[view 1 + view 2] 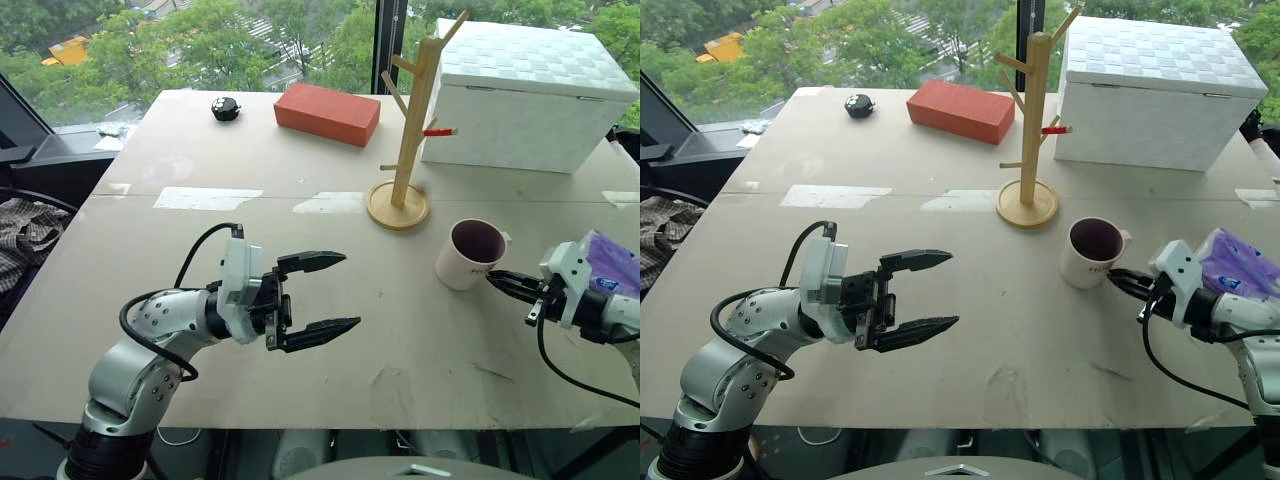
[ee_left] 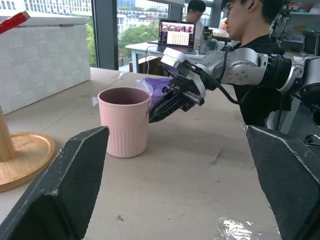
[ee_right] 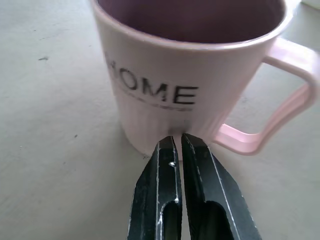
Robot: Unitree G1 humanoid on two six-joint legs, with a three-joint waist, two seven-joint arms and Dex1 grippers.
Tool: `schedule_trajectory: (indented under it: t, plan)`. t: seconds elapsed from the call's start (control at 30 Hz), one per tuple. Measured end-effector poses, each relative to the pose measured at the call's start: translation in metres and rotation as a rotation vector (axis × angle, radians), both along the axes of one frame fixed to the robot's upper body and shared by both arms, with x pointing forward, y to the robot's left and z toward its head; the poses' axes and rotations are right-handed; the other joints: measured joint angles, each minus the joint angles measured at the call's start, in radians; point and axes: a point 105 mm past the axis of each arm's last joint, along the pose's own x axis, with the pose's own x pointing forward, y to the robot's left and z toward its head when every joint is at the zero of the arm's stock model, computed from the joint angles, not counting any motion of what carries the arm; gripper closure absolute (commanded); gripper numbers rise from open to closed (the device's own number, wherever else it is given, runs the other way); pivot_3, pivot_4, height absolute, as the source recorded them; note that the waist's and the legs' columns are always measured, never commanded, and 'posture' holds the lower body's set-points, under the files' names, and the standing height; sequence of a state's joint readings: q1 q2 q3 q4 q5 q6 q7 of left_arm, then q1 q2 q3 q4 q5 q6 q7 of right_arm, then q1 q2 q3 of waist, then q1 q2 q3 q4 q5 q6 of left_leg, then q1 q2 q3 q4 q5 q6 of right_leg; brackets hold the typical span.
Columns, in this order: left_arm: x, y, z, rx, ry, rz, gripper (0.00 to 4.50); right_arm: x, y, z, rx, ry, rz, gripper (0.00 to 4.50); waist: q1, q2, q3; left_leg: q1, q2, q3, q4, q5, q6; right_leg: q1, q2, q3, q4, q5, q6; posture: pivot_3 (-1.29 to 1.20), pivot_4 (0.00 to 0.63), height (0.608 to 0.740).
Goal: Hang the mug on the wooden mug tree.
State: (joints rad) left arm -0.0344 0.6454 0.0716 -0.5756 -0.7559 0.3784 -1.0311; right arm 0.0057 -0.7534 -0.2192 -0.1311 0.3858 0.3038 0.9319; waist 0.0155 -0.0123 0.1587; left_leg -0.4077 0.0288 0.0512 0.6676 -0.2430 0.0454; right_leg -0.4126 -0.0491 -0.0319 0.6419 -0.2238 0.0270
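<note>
The mug [image 1: 470, 252] stands upright on the table, pale outside with a dark maroon inside, "HOME" printed on its wall [image 3: 165, 65]. Its handle [image 3: 280, 100] points towards the white box. My right gripper [image 1: 497, 279] is shut with nothing between its fingers. Its tips [image 3: 178, 141] rest at the mug's lower wall beside the handle; whether they touch, I cannot tell. The wooden mug tree [image 1: 410, 130] stands behind the mug on a round base [image 1: 397, 205], with one red peg [image 1: 438, 131]. My left gripper [image 1: 340, 293] hangs open over the table's left half, pointing towards the mug [image 2: 124, 120].
A large white box [image 1: 525, 95] stands at the back right, close behind the mug tree. A red block [image 1: 327, 113] and a small black object [image 1: 225, 108] lie at the far edge. A purple tissue pack [image 1: 612, 262] lies by my right arm. A person [image 2: 250, 30] stands beyond the table's right side.
</note>
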Motion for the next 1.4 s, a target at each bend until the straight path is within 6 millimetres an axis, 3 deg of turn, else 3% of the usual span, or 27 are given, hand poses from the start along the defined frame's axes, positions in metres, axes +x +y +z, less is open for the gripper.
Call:
schedule_trajectory:
  t: [0.17, 0.67, 0.77, 0.9, 0.93, 1.07, 1.17, 1.4]
  plan:
    - [0.0, 0.0, 0.0, 0.0, 0.001, -0.001, 0.0, 0.014, -0.026, 0.004, -0.07, -0.05, -0.119, 1.3, -0.002, 0.0, 0.0, 0.0, 0.0, 0.0, 0.0, 0.0, 0.0, 0.0, 0.001, 0.0, 0.0, 0.0, 0.0, 0.0, 0.15, 0.74]
    - [0.001, 0.0, -0.001, 0.001, 0.002, 0.005, 0.0, 0.048, -0.012, -0.001, -0.03, -0.091, -0.144, 1.3, -0.002, 0.0, 0.0, -0.001, 0.001, 0.0, 0.0, 0.0, 0.0, -0.001, 0.001, 0.0, 0.0, 0.001, -0.002, 0.0, 0.15, 0.74]
    - [0.001, 0.0, -0.001, 0.001, 0.002, 0.006, 0.0, 0.053, -0.005, -0.007, -0.007, -0.078, -0.135, 2.15, -0.002, 0.0, 0.0, -0.001, 0.001, 0.0, 0.0, 0.0, 0.0, -0.002, 0.002, 0.0, 0.0, 0.001, -0.002, 0.0, 0.15, 0.74]
    - [0.001, 0.001, -0.001, 0.0, 0.0, 0.009, 0.0, 0.057, 0.004, -0.009, 0.011, -0.069, -0.111, 4.2, -0.002, 0.0, 0.0, -0.001, 0.001, 0.0, 0.0, 0.0, 0.0, -0.002, 0.002, 0.0, 0.0, 0.002, -0.003, 0.0, 0.15, 0.74]
    - [0.001, 0.001, -0.001, -0.001, 0.0, 0.011, 0.0, 0.057, 0.004, -0.009, 0.012, -0.07, -0.108, 4.42, -0.001, 0.0, 0.0, -0.002, 0.001, 0.0, 0.0, 0.0, 0.0, -0.002, 0.001, 0.0, 0.0, 0.002, -0.003, 0.0, 0.15, 0.74]
    - [0.003, 0.008, -0.004, -0.02, 0.019, 0.056, 0.0, 0.057, 0.005, -0.004, 0.002, -0.078, -0.088, 4.42, -0.002, 0.0, 0.0, -0.002, 0.001, 0.0, 0.0, 0.0, 0.0, -0.002, 0.001, 0.0, 0.0, 0.002, -0.003, 0.0, 0.15, 0.74]
    - [0.005, 0.017, -0.008, -0.044, 0.042, 0.115, 0.0, 0.061, 0.01, 0.01, -0.02, -0.098, -0.054, 4.42, -0.006, 0.001, 0.001, -0.002, 0.001, 0.001, 0.0, 0.0, 0.0, -0.003, 0.001, 0.001, 0.0, 0.002, -0.003, 0.0, 0.15, 0.74]
    - [0.007, 0.035, -0.013, -0.111, 0.026, 0.267, 0.0, 0.081, 0.05, 0.104, -0.108, -0.31, 0.126, 4.42, -0.013, 0.002, 0.002, -0.003, 0.003, 0.001, -0.001, 0.0, 0.0, -0.005, 0.002, 0.0, 0.0, 0.002, -0.004, 0.0, 0.15, 0.74]
